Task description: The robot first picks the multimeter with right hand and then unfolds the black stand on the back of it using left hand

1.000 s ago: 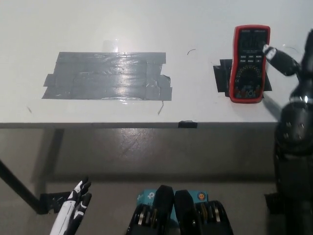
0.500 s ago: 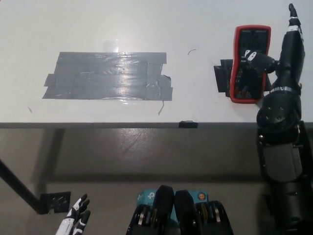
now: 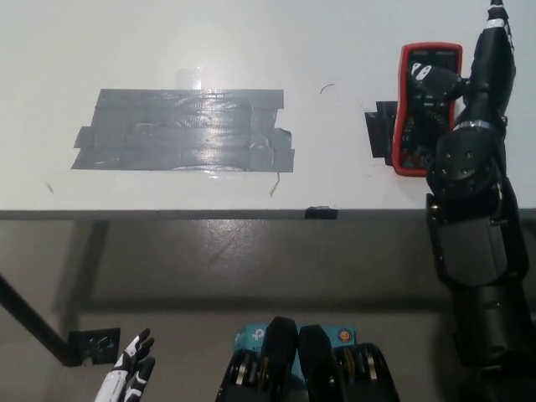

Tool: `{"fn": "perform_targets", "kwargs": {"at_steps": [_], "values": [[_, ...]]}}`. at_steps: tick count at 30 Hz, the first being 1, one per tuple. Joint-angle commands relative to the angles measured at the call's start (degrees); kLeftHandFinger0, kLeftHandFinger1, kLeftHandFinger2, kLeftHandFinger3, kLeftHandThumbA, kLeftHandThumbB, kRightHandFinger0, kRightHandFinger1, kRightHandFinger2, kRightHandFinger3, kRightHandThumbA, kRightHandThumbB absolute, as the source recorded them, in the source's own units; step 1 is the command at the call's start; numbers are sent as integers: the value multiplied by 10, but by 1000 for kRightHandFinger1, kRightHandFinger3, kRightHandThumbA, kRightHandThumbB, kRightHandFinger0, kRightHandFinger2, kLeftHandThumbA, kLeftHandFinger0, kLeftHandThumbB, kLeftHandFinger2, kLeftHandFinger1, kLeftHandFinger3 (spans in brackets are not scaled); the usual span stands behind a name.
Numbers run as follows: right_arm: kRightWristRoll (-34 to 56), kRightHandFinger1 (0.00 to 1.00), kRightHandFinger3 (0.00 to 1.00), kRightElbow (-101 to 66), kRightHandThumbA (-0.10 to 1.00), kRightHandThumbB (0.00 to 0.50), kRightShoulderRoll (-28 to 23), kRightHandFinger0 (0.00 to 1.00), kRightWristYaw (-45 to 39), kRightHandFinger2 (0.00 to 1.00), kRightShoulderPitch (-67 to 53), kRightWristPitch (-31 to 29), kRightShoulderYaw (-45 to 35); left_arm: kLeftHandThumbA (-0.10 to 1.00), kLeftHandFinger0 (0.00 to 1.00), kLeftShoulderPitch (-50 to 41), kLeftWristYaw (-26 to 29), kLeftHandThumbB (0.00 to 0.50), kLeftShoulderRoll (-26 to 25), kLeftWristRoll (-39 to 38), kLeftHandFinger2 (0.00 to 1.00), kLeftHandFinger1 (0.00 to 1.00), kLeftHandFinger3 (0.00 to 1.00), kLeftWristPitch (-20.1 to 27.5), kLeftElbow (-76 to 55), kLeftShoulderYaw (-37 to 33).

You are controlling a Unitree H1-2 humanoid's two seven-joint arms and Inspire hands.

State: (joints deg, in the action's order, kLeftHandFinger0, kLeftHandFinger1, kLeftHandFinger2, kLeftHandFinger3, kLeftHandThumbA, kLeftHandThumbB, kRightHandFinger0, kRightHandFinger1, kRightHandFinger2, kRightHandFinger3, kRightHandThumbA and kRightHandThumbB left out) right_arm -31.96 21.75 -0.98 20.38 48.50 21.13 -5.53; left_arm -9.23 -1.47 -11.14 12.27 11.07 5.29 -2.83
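The red multimeter [image 3: 419, 113] lies face up on the white table [image 3: 251, 50] at the right, on a patch of black tape [image 3: 379, 134]. My black right hand [image 3: 473, 71] is over its right side. The thumb reaches across the top of the meter's face and the other fingers stretch straight along its right edge, so the hand is open and not closed around it. The forearm hides the meter's lower right corner. My white left hand [image 3: 126, 383] rests low at the bottom left, below the table, with its fingers apart.
A wide patch of grey tape [image 3: 184, 130] covers the table's left middle. The table's front edge [image 3: 209, 214] crosses the whole picture, with a small black tab [image 3: 321, 213] on it. A dark table leg [image 3: 29, 322] slants at the lower left above the floor.
My right arm has swung left and forward, bringing the hand from beside the multimeter to over its right side. The left hand dropped lower at the bottom left.
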Motion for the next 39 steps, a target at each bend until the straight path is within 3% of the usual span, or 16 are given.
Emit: {"fn": "perform_targets", "kwargs": {"at_steps": [1, 17, 39], "values": [[-11, 1000, 1000, 13, 1000, 462, 3, 1000, 34, 1000, 53, 25, 16, 1000, 1000, 4, -3, 95, -3, -12, 1000, 1000, 1000, 17, -19, 2], [11, 1000, 1000, 115, 1000, 500, 0, 1000, 59, 1000, 122, 41, 28, 1000, 1000, 10, -2, 53, -4, -15, 1000, 1000, 1000, 32, -14, 1], [55, 1000, 1000, 182, 959, 425, 18, 1000, 141, 1000, 142, 20, -6, 1000, 1000, 19, 5, 43, -6, -6, 1000, 1000, 1000, 44, -6, 2]]}}
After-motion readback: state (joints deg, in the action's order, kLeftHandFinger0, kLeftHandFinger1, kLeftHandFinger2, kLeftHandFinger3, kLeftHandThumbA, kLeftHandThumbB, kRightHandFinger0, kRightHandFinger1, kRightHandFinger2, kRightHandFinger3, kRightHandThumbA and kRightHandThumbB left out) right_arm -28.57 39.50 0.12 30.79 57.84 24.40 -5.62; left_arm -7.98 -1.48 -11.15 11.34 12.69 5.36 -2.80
